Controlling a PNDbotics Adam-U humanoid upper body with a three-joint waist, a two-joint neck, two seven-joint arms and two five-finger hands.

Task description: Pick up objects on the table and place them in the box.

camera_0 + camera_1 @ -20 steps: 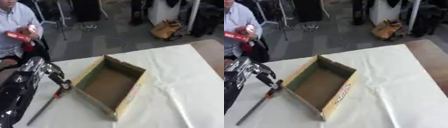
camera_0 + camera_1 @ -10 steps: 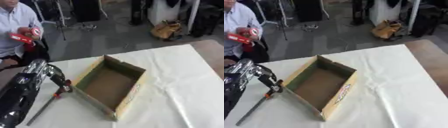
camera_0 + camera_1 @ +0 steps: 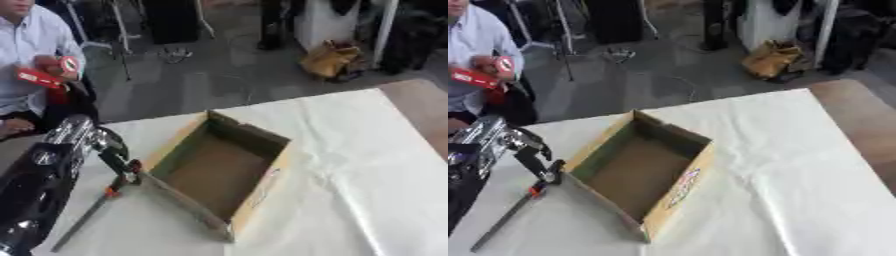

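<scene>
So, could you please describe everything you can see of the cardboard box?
The cardboard box is an open, rectangular brown carton, empty inside, lying askew on the white tablecloth. A printed label shows on its right outer wall. Its left corner sits beside the clamp-like tool with the orange part, which the left robot hand reaches towards.

text: none legible | box side: red-blue printed mark, unreadable
</scene>
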